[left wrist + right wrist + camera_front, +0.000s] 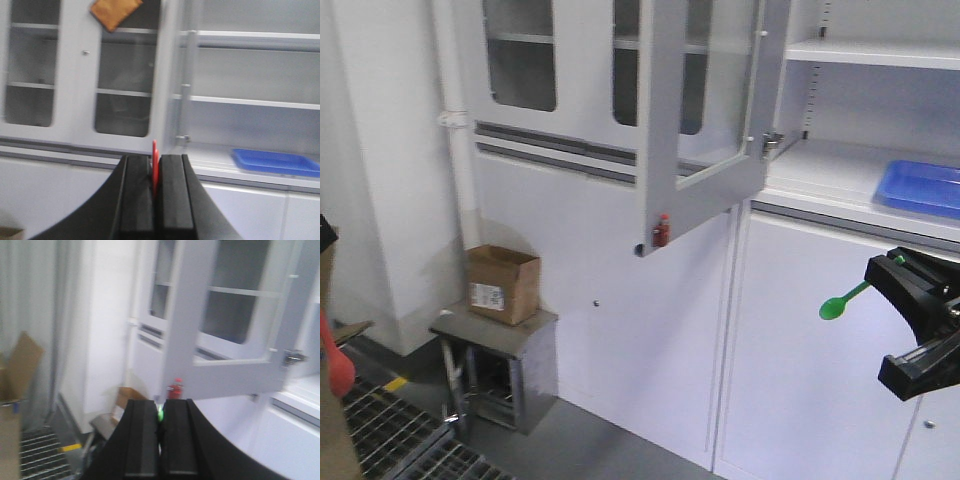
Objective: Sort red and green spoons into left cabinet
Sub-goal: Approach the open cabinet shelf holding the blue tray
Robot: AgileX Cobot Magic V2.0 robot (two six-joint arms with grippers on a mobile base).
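Note:
My left gripper (155,158) is shut on the red spoon (155,162), which stands edge-on between the pads. It faces the left cabinet's open shelves (250,102) and blue tray (276,162). The red spoon's bowl shows at the front view's left edge (338,366). My right gripper (896,270) is shut on the green spoon (840,303), whose bowl sticks out to the left, in front of the lower cabinet doors and below the blue tray (920,187). In the right wrist view only a green sliver (160,413) shows between the shut pads (176,430).
An open glass cabinet door (705,110) swings out left of the shelves, with a small red item (662,230) at its lower corner. A cardboard box (503,283) sits on a metal stool (495,335). Floor grating (390,430) lies at the lower left.

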